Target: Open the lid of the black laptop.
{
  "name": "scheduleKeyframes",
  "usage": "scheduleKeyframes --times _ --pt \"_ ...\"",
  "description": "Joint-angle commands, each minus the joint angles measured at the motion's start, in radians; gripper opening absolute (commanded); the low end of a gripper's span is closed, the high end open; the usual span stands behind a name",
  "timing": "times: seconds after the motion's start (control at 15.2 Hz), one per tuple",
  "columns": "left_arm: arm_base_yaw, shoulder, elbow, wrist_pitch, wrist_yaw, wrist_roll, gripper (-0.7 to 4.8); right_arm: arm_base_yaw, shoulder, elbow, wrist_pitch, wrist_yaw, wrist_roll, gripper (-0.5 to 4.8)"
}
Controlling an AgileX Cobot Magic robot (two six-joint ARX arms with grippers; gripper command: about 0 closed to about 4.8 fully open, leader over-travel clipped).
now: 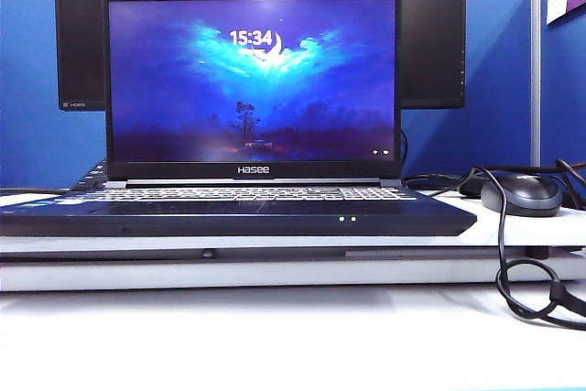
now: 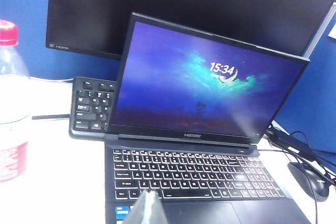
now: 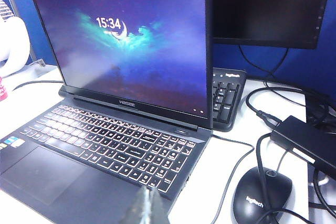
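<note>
The black laptop (image 1: 238, 214) sits on the white desk with its keyboard lit and two green lights on the front edge. Its lid (image 1: 252, 80) stands upright and open, the screen showing blue wallpaper, "15:34" and "Hasee" below. Neither gripper appears in the exterior view. In the left wrist view my left gripper (image 2: 147, 194) is shut on nothing, hovering over the laptop (image 2: 194, 174) near the front left of the keyboard, facing the lid (image 2: 205, 85). My right gripper (image 3: 148, 189) is shut and empty above the laptop (image 3: 105, 145) at its front right corner, the lid (image 3: 126, 45) beyond.
A large dark monitor (image 1: 430, 34) stands behind the laptop, with a separate black keyboard (image 3: 226, 95) under it. A black mouse (image 3: 262, 192), a power brick (image 3: 310, 142) and cables (image 1: 531, 290) lie to the right. A water bottle (image 2: 10, 103) stands at the left.
</note>
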Motion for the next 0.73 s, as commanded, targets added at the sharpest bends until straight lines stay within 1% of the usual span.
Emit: scheduleKeyframes --times 0.07,0.13,0.2,0.26,0.33,0.4,0.46,0.53,0.59,0.66,0.73 --pt "0.000 -0.003 0.003 0.007 0.004 -0.005 -0.03 0.000 0.000 0.005 0.010 0.001 0.003 -0.01" --pt "0.002 -0.003 0.004 0.004 0.004 0.009 -0.03 0.000 0.000 0.005 0.010 0.001 0.003 -0.01" --pt "0.043 -0.003 0.004 0.002 0.000 0.082 -0.03 0.000 0.000 0.005 0.010 0.001 0.003 -0.01" --pt "0.135 -0.003 0.002 -0.009 0.024 0.049 -0.03 0.000 0.000 0.005 0.010 0.002 0.003 -0.01" --pt "0.238 -0.003 -0.014 -0.006 0.077 0.043 -0.03 0.000 0.000 0.005 0.010 0.002 0.003 -0.01" --pt "0.332 -0.003 -0.034 0.005 0.178 0.064 -0.03 0.000 0.000 0.005 0.010 0.002 0.003 -0.01" --pt "0.423 -0.003 -0.063 0.041 0.311 0.106 -0.03 0.000 0.000 0.005 0.010 0.001 0.003 -0.01" --pt "0.497 -0.003 -0.101 0.095 0.404 0.119 -0.03 -0.001 0.000 0.005 0.010 0.002 0.003 -0.01" --pt "0.559 -0.003 -0.142 0.138 0.457 0.110 -0.03 0.000 0.000 0.005 0.010 0.002 0.003 -0.01" --pt "0.585 -0.003 -0.175 0.175 0.470 0.102 -0.03 0.000 0.000 0.005 0.010 0.002 0.003 -0.01" --pt "0.600 -0.003 -0.228 0.247 0.467 0.098 -0.03 0.000 0.000 0.005 0.010 0.002 0.003 -0.01"
